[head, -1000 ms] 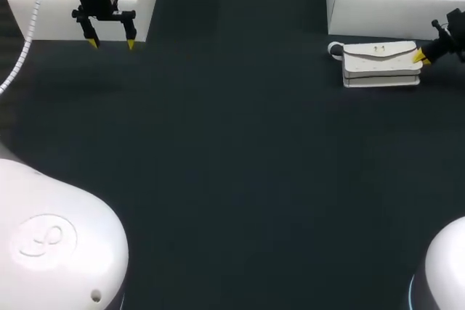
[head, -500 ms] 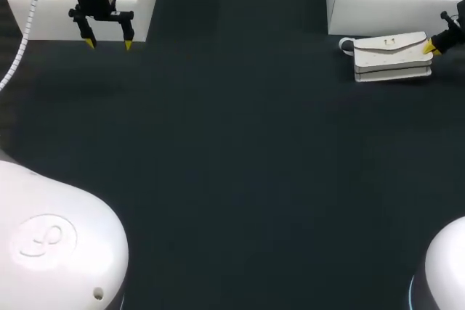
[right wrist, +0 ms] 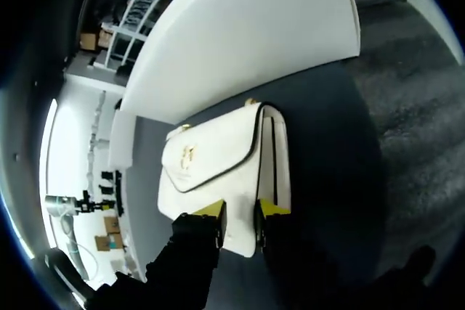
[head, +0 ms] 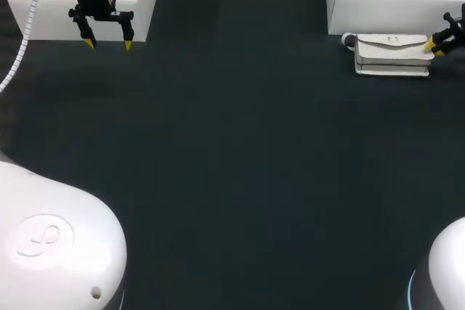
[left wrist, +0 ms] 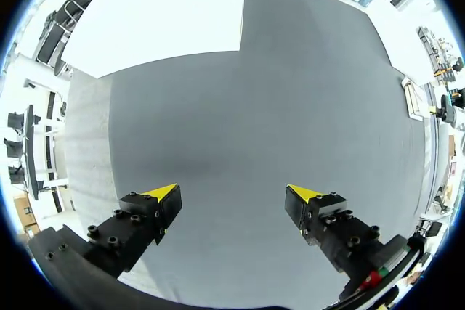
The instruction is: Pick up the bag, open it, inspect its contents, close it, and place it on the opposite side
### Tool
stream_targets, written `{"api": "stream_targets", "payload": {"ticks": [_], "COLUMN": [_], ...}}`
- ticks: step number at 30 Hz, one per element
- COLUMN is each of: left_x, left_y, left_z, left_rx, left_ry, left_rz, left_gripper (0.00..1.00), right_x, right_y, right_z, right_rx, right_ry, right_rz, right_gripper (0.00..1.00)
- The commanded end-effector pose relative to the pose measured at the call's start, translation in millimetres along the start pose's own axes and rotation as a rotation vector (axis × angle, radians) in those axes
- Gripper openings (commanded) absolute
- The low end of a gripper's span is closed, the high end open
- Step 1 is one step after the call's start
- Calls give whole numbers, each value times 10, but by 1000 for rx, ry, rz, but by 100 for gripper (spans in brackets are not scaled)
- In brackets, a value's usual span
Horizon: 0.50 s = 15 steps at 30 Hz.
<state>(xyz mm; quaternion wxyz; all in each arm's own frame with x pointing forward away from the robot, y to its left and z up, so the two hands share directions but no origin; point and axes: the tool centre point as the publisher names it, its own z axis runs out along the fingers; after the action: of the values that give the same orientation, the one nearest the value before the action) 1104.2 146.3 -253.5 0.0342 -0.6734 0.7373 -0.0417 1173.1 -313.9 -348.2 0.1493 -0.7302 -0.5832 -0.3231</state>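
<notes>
1. The bag (head: 391,54) is found at the counter's (head: 240,165) 2 o'clock, being released at one end by the right fingers (head: 429,46).
2. With so narrow a hold, it could be tilted or dropped.
3. The left fingers (head: 128,46) are spread empty at 10 o'clock.

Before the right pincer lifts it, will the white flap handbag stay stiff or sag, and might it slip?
The white flap handbag probably keeps its shape: its layered sides look boxy and structured. The right pincer is releasing its hold on one end, so the bag may tilt when raised. Its smooth surface could slip in that grip.
</notes>
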Motion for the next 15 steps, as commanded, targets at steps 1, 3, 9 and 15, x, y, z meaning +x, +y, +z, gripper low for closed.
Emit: {"api": "stream_targets", "payload": {"ticks": [1,3,9,15], "left_x": [3,3,3,3], "left_y": [6,6,6,6], "left_z": [-7,-7,-7,-7], "left_rx": [0,0,0,0], "left_ry": [-2,-2,-2,-2], "left_rz": [0,0,0,0], "left_gripper": [100,100,100,100], "right_x": [-66,-70,-89,-35], "right_y": [146,137,69,-81], "right_z": [-22,-57,-200,-427], "right_rx": [283,276,255,201], "right_ry": [16,8,-92,-241], "right_rz": [8,12,19,1], "right_gripper": [100,100,100,100]}}
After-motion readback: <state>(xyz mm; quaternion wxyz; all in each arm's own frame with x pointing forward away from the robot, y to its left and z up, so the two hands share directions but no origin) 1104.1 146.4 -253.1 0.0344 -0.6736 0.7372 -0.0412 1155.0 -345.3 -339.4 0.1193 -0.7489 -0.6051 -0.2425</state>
